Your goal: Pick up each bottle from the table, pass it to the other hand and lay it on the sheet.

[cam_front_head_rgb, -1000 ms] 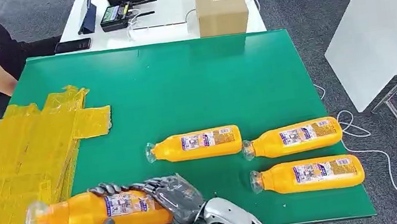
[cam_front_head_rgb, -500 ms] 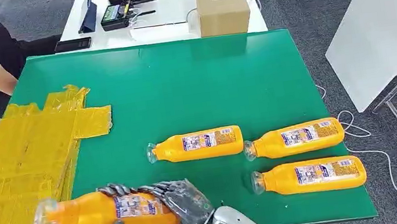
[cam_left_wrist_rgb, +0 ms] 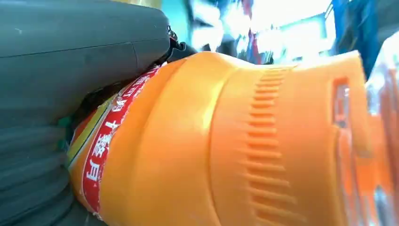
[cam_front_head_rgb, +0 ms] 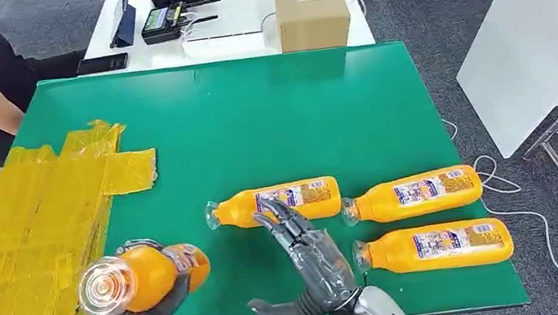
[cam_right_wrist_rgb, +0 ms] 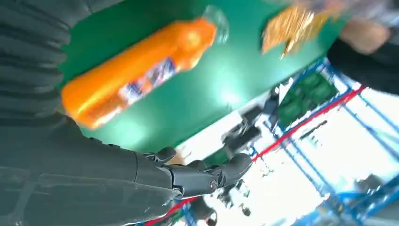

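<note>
My left hand (cam_front_head_rgb: 153,307) gripped an orange bottle (cam_front_head_rgb: 140,277) near the table's front edge, its clear cap end raised toward my head camera, beside the yellow sheet (cam_front_head_rgb: 31,233) on the green table (cam_front_head_rgb: 254,120). The left wrist view confirmed my grey thumb (cam_left_wrist_rgb: 80,52) pressed against the bottle's label. My right hand (cam_front_head_rgb: 310,256) stood empty, fingers spread, above the mat just right of the held bottle. Just beyond its fingertips lay a second bottle (cam_front_head_rgb: 278,204); to its right lay two more (cam_front_head_rgb: 412,193) (cam_front_head_rgb: 434,247), all on their sides.
</note>
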Motion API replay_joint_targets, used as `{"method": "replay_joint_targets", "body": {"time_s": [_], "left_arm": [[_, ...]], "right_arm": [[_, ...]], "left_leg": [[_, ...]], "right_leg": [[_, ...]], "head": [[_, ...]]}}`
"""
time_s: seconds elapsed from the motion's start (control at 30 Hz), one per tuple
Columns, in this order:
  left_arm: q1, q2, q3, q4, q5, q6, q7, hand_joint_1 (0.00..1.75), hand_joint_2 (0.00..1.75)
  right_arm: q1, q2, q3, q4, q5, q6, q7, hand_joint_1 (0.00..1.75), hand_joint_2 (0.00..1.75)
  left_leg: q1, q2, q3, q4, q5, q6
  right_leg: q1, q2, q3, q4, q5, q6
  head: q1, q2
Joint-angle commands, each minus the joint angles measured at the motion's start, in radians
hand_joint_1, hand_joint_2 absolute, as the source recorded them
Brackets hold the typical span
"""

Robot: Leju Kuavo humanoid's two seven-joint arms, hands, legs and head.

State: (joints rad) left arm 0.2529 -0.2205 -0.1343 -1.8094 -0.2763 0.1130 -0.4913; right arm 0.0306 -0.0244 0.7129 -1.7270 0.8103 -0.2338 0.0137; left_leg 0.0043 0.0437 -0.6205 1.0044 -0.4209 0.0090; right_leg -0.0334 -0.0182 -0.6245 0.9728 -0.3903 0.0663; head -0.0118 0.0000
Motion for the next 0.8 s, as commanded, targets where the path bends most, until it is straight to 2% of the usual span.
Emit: {"method": "replay_joint_targets", "body": {"time_s": [0.03,0.07,0.1,0.13,0.2,0.23,0.3,0.37,0.47,0.53,0.6,0.67,0.77,0.8], "left_arm": [[-0.105,0.087,0.118,-0.017,-0.319,0.284,0.050,1.75,1.75],[-0.108,0.090,0.122,-0.016,-0.317,0.282,0.054,1.75,1.75],[-0.123,0.096,0.141,-0.003,-0.425,0.338,0.084,1.75,1.75],[-0.147,0.117,0.149,0.025,-0.569,0.399,0.140,1.75,1.75],[-0.191,0.156,0.162,0.096,-0.767,0.426,0.252,1.75,1.75],[-0.230,0.189,0.162,0.164,-0.859,0.399,0.327,1.75,1.75],[-0.299,0.229,0.161,0.294,-1.054,0.320,0.477,1.75,1.75],[-0.389,0.267,0.141,0.483,-1.138,0.272,0.558,1.75,1.75],[-0.419,0.270,0.134,0.549,-1.141,0.302,0.565,1.75,1.75],[-0.415,0.268,0.131,0.547,-1.141,0.305,0.566,1.75,1.75],[-0.407,0.271,0.125,0.536,-1.126,0.269,0.573,1.75,1.75],[-0.435,0.280,0.119,0.614,-1.138,0.239,0.592,1.75,1.75],[-0.494,0.275,0.112,0.771,-1.129,0.237,0.592,1.75,1.75],[-0.511,0.270,0.107,0.812,-1.109,0.239,0.574,1.75,1.75]], "right_arm": [[-0.029,-0.055,-0.095,-0.080,0.005,0.010,0.049,0.00,0.00],[-0.032,-0.056,-0.099,-0.079,0.002,0.014,0.049,0.00,0.00],[-0.043,-0.056,-0.109,-0.074,-0.004,0.025,0.053,0.00,0.00],[-0.068,-0.063,-0.115,-0.060,-0.017,0.045,0.064,0.00,0.00],[-0.114,-0.070,-0.125,-0.029,-0.029,0.071,0.083,0.00,0.00],[-0.145,-0.074,-0.131,-0.007,-0.038,0.095,0.095,0.00,1.75],[-0.188,-0.077,-0.133,0.030,-0.038,0.140,0.128,0.00,1.75],[-0.252,-0.088,-0.119,0.097,-0.025,0.195,0.169,0.00,1.75],[-0.270,-0.082,-0.120,0.124,-0.027,0.197,0.170,0.00,1.75],[-0.268,-0.081,-0.118,0.124,-0.026,0.197,0.171,0.00,1.75],[-0.270,-0.090,-0.107,0.121,-0.027,0.206,0.179,0.00,1.75],[-0.304,-0.100,-0.092,0.155,-0.021,0.228,0.202,0.00,1.75],[-0.368,-0.106,-0.080,0.232,-0.023,0.264,0.226,0.00,1.75],[-0.391,-0.110,-0.075,0.262,-0.025,0.283,0.234,0.00,1.75]], "left_leg": [[0.002,-0.005,0.006,0.000,-0.003,-0.001],[0.003,-0.006,0.008,0.001,-0.003,-0.001],[0.001,-0.004,0.003,0.000,-0.001,-0.001],[0.002,-0.004,0.006,0.000,-0.002,-0.001],[0.000,-0.002,0.002,-0.001,0.000,-0.001],[0.001,-0.003,0.006,-0.001,-0.001,-0.001],[0.000,-0.003,0.004,-0.002,0.001,-0.001],[0.000,-0.005,0.007,-0.004,0.002,-0.001],[0.001,-0.004,0.007,-0.003,0.004,-0.002],[0.000,-0.001,0.002,-0.001,0.004,-0.001],[0.002,-0.004,0.008,-0.001,0.003,-0.001],[0.001,-0.003,0.005,-0.001,0.003,-0.001],[0.002,-0.003,0.009,-0.001,0.002,-0.001],[0.000,-0.003,0.005,-0.001,0.004,-0.001]], "right_leg": [[0.002,0.000,0.006,0.000,-0.002,-0.005],[0.002,0.000,0.008,0.000,-0.003,-0.006],[0.001,0.000,0.004,0.000,-0.001,-0.004],[0.002,0.001,0.006,0.000,-0.001,-0.005],[0.000,0.001,0.002,-0.001,0.000,-0.003],[0.001,0.002,0.005,-0.001,0.000,-0.004],[0.000,0.000,0.003,-0.001,0.001,-0.003],[0.000,-0.001,0.006,-0.002,0.001,-0.004],[0.001,0.000,0.007,-0.003,0.003,-0.006],[0.000,0.000,0.002,-0.001,0.003,-0.004],[0.002,0.001,0.008,-0.001,0.002,-0.007],[0.001,0.001,0.005,-0.001,0.002,-0.005],[0.002,0.002,0.009,-0.001,0.002,-0.007],[0.000,0.001,0.005,-0.001,0.003,-0.005]], "head": [[0.000,0.000],[0.000,0.000],[0.000,0.000],[0.000,0.000],[0.000,0.000],[0.000,0.000],[0.000,0.000],[0.000,0.000],[0.000,0.000],[0.000,0.000],[0.000,0.000],[0.000,0.000],[0.000,0.000],[0.000,0.000]]}}
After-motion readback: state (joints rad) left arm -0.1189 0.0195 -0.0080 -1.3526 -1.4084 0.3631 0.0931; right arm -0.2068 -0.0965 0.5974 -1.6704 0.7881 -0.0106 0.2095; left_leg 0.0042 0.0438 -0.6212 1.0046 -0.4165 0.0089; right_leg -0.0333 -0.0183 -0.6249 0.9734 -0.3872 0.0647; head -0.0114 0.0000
